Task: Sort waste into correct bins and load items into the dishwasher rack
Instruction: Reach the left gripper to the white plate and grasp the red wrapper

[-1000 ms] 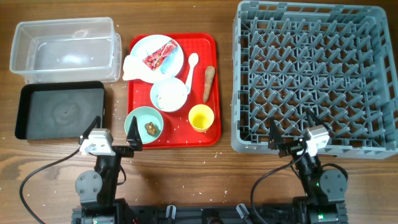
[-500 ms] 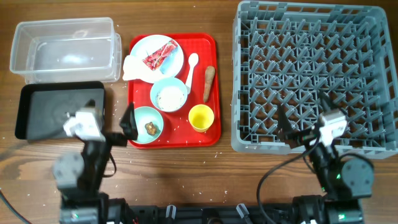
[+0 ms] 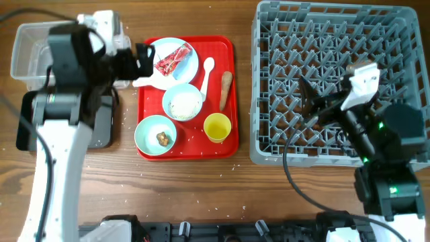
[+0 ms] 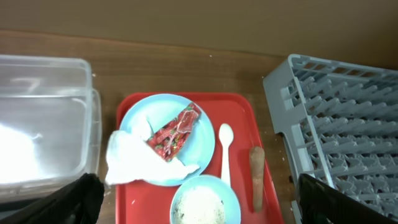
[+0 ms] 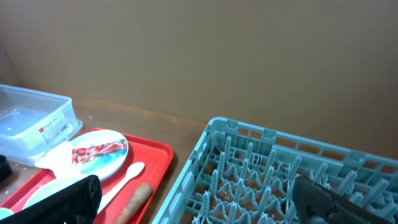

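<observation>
On the red tray, a pale blue plate (image 3: 188,67) holds the red wrapper (image 3: 173,59) and white tissue (image 3: 144,74). Beside it lie the white spoon (image 3: 207,70) and brown sausage piece (image 3: 225,91). A bowl of rice (image 3: 183,102), a mint bowl (image 3: 149,128) with a brown lump (image 3: 162,138) and a yellow cup (image 3: 217,127) sit nearer. My left gripper (image 3: 142,59) (image 4: 205,205) hangs open and empty above the plate's left edge. My right gripper (image 3: 314,101) (image 5: 199,202) is open and empty over the grey rack (image 3: 336,40).
The clear tub (image 3: 27,54) and black tray (image 3: 101,131) lie at the left, partly hidden by my left arm. The red tray (image 3: 222,50) lies between them and the rack. Rice grains are scattered on the wood near the front.
Both arms rose from the table's front edge. The left swung toward the far side over the tub and plate. The right moved up over the rack. Both grippers stayed open.
</observation>
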{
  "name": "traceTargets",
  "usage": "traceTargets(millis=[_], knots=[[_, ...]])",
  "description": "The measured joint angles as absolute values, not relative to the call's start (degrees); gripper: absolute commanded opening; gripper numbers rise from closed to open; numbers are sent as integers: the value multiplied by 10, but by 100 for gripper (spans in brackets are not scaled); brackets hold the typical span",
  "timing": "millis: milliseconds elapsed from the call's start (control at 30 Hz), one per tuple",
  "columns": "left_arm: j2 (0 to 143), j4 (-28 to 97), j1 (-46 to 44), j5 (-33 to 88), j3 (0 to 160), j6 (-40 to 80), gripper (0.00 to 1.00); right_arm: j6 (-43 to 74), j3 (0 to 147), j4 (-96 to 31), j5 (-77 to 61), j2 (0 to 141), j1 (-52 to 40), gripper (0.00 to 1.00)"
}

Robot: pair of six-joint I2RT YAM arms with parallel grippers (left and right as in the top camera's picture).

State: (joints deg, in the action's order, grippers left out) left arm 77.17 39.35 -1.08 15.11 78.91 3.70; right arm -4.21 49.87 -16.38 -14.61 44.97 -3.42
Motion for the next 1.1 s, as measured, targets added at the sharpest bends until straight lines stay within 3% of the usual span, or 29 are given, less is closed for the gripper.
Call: traceTargets(millis=[633,1100], knots=[[836,384,-36,199,813,37,100,-42,508,-260,-170,488,-34,100],[881,328,-97,121,856,78,100,-42,508,-262,-170,488,-34,100]])
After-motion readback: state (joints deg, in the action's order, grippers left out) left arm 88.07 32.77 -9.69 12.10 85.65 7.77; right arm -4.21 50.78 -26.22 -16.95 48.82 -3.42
